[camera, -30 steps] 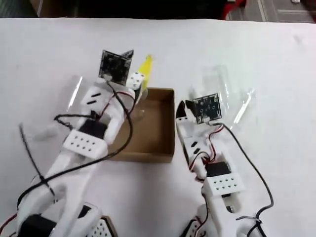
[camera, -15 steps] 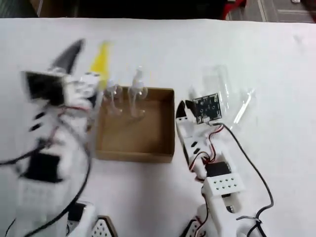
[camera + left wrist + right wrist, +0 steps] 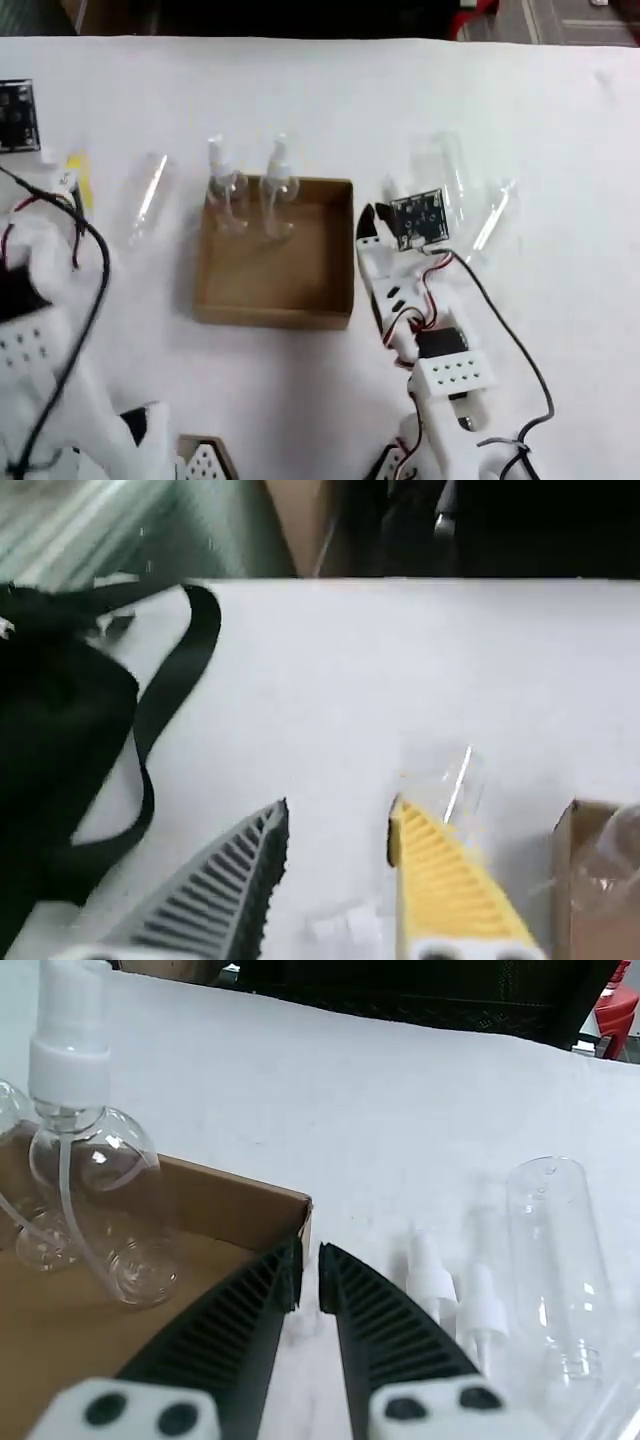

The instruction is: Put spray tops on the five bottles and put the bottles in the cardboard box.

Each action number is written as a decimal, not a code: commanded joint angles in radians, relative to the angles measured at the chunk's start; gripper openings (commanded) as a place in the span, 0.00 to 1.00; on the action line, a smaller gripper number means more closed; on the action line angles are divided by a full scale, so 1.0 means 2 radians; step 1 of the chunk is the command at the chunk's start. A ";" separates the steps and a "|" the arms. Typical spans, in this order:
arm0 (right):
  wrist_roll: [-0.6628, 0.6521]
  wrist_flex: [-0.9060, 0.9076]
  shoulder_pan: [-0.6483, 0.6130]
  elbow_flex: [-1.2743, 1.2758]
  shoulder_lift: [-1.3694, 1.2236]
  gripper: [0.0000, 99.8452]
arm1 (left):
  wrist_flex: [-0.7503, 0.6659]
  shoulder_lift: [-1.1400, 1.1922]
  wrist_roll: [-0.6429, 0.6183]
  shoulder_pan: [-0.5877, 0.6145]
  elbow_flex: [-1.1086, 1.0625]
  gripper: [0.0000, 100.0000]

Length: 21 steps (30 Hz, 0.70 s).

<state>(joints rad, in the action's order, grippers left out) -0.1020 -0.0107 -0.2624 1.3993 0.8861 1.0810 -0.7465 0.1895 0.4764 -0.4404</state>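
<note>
The left gripper point(image 3: 338, 815) gapes wide, holding nothing; 1 clear bottle point(image 3: 455, 780) lies on its side just beyond it. The right gripper point(image 3: 308, 1260), fingers nearly together and empty, sits at the cardboard box point(image 3: 230, 1200) corner; 2 capped bottles point(image 3: 95, 1185) stand inside, beyond it.

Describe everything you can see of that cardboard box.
The cardboard box is a shallow, open-topped tray of brown card, flat on the white table. Inside, along its far wall, the left bottle and the right bottle stand upright, clear with white spray tops; the rest of its floor is bare. The right gripper sits close beside its right wall; contact cannot be told.
</note>
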 commanded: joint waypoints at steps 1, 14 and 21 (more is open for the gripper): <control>-0.006 -0.013 0.001 -0.008 0.008 0.02 | 0.021 0.073 0.038 0.030 -0.027 0.15; -0.006 -0.012 0.001 -0.007 0.006 0.02 | -0.071 0.241 0.061 0.030 -0.032 0.23; -0.006 -0.013 0.001 -0.007 0.006 0.02 | 0.039 0.432 0.068 0.030 0.150 0.22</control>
<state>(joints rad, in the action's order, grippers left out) -0.1020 -0.0107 -0.2624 1.3993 0.8861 1.0457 -0.0437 0.3122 0.5424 -0.3682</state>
